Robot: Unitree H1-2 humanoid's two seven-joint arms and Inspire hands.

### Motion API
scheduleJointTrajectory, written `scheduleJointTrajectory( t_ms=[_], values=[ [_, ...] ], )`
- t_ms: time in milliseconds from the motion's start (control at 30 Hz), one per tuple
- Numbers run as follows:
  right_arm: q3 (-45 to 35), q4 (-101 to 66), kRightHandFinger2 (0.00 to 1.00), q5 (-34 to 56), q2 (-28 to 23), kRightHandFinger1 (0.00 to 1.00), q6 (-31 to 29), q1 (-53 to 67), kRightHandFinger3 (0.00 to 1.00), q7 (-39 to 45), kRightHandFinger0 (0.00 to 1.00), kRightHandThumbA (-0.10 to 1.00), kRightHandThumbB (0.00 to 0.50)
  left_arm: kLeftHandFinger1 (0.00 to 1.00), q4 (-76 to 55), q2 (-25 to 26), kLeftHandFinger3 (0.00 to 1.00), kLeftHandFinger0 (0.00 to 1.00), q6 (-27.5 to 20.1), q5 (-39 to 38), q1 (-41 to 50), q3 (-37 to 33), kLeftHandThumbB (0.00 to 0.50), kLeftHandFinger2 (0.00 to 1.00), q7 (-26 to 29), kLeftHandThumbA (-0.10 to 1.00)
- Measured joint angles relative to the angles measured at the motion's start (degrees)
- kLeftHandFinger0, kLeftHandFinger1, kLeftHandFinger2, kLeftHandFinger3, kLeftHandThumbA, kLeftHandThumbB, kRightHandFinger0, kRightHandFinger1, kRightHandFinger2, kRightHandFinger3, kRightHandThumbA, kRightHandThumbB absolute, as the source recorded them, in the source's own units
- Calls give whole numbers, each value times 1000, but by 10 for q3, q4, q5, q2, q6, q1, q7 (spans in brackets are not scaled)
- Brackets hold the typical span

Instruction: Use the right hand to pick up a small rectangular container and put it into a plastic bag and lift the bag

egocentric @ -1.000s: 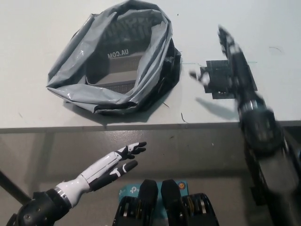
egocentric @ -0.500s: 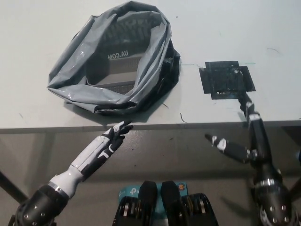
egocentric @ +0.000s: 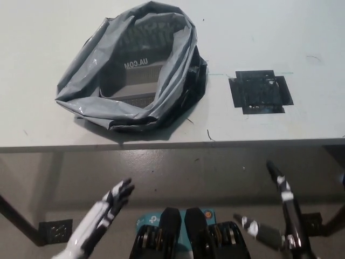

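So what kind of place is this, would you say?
Probably a lab or test bench: a plain white table bearing only a grey plastic bag and a black taped square, with bare floor beneath.

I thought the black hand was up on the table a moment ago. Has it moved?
Yes. The black right hand has dropped back toward the robot. It was over the black square patch on the white table; now it sits below the table's front edge.

Grey plastic bag (egocentric: pixel 132 70) open-mouthed and crumpled on white table, beside flat black square tape patch.
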Motion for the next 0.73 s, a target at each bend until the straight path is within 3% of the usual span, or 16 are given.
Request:
scheduleJointTrajectory(
  t_ms=[67,267,333,400,567,733],
  values=[
    [3,-1,1000,0,-4,1000,-13,11,1000,-5,1000,965,191,1000,0,-3,1000,1000,-7,-1,12,3,299,1000,6,1000],
    [9,-4,1000,6,-12,1000,-45,22,1000,-13,1000,949,189,1000,0,-23,1000,1000,-30,-8,21,17,329,1000,29,1000],
    [9,-4,1000,6,-12,1000,-46,22,1000,-14,1000,989,214,1000,0,-25,1000,1000,-34,-8,21,18,317,1000,33,1000],
    [9,-4,1000,9,-11,1000,-49,20,1000,-15,1000,998,207,1000,6,-28,1000,1000,-43,-9,16,24,317,1000,41,1000],
    [-8,-4,1000,26,5,1000,-50,5,1000,-11,1000,998,194,1000,15,-33,1000,1000,-49,-10,-9,37,229,1000,57,1000],
    [-26,-3,1000,48,16,1000,-49,-31,1000,2,1000,973,220,1000,14,-46,1000,1000,-45,-10,-35,48,233,1000,77,1000]
  ],
)
